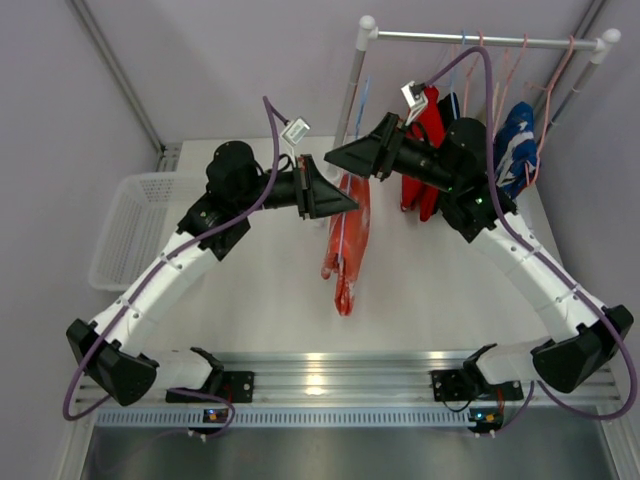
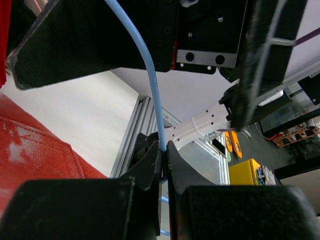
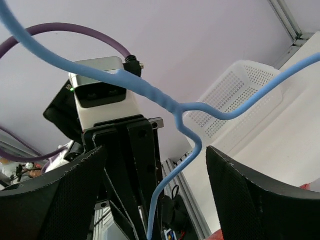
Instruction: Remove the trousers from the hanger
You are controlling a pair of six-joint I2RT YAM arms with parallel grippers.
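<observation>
The orange-red trousers (image 1: 348,240) hang long and narrow from the light-blue wire hanger (image 1: 364,100), low over the table in the middle. My left gripper (image 1: 343,203) is shut on the hanger wire (image 2: 156,100) just above the trousers; the wire runs down between its closed fingers (image 2: 149,160), and the trousers' red cloth (image 2: 35,155) shows at lower left. My right gripper (image 1: 342,160) is open just above and right of the left one, with the hanger's twisted neck (image 3: 175,107) between its wide-apart fingers (image 3: 260,200), not touching them.
A clothes rack (image 1: 480,40) stands at the back right with a deep-red garment (image 1: 425,130), a blue-and-white garment (image 1: 515,145) and pink hangers (image 1: 510,70). A white mesh basket (image 1: 130,225) sits at the table's left edge, also in the right wrist view (image 3: 240,95).
</observation>
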